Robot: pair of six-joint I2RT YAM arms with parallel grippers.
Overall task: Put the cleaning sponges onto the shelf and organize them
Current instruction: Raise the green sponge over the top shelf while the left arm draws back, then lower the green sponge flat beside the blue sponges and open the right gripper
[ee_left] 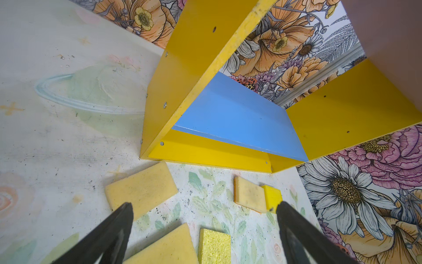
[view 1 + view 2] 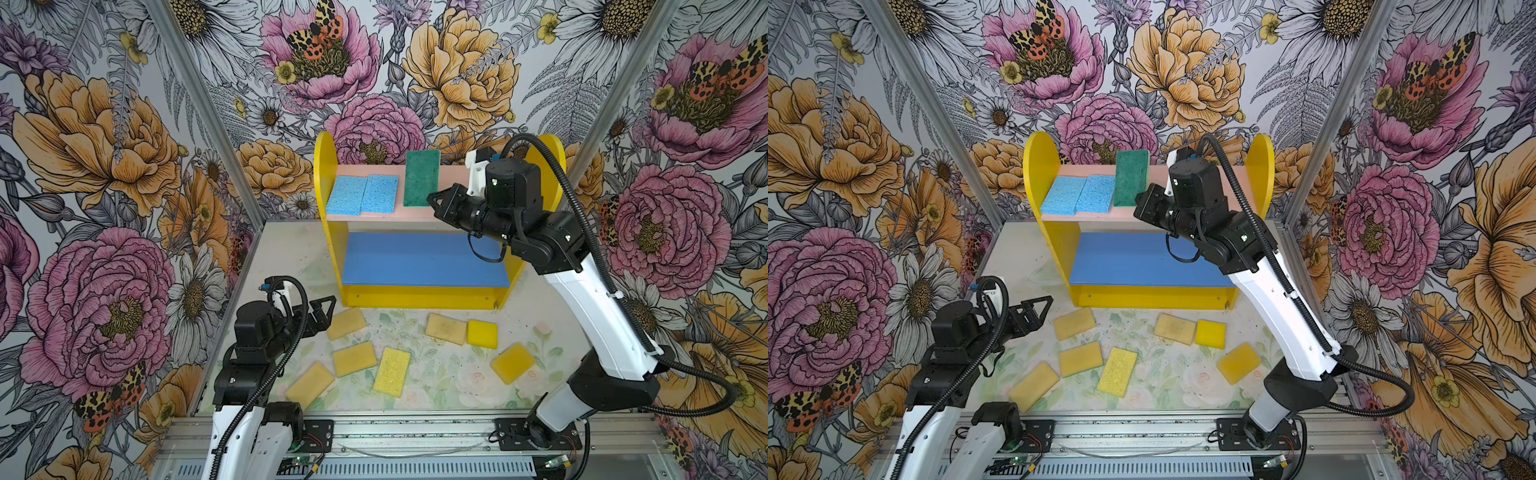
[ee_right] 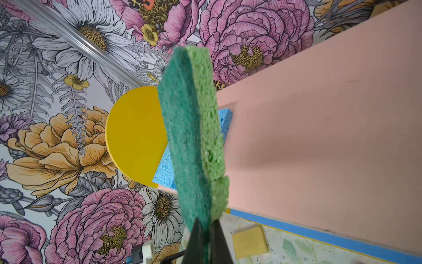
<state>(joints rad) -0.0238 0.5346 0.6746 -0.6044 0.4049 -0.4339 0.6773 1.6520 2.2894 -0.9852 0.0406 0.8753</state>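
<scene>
The shelf (image 2: 326, 183) is standing at the back of the bench (image 2: 440, 386). Its blue lower board (image 2: 419, 257) is lying wholly bare, and its pink upper board (image 3: 319, 137) is showing bare room right of the two light blue sponges (image 2: 345, 195) (image 2: 379, 193), which are lying touching at its left end. The right end effector (image 2: 432, 199) is clamping tight on the near end of the dark green sponge (image 2: 422, 178), holding it tilted up over the pink board just beside the blue pair; whether it is touching the board is unclear. The right arm is reaching up across the shelf's front. The left end effector (image 2: 326, 313) is hovering spread wide and empty near the shelf's front left corner. It is just beside one of four tan-yellow sponges (image 2: 346, 323) lying scattered on the bench with a bright yellow sponge (image 2: 482, 333), an orange-yellow sponge and a porous pale yellow sponge (image 2: 391, 371).
</scene>
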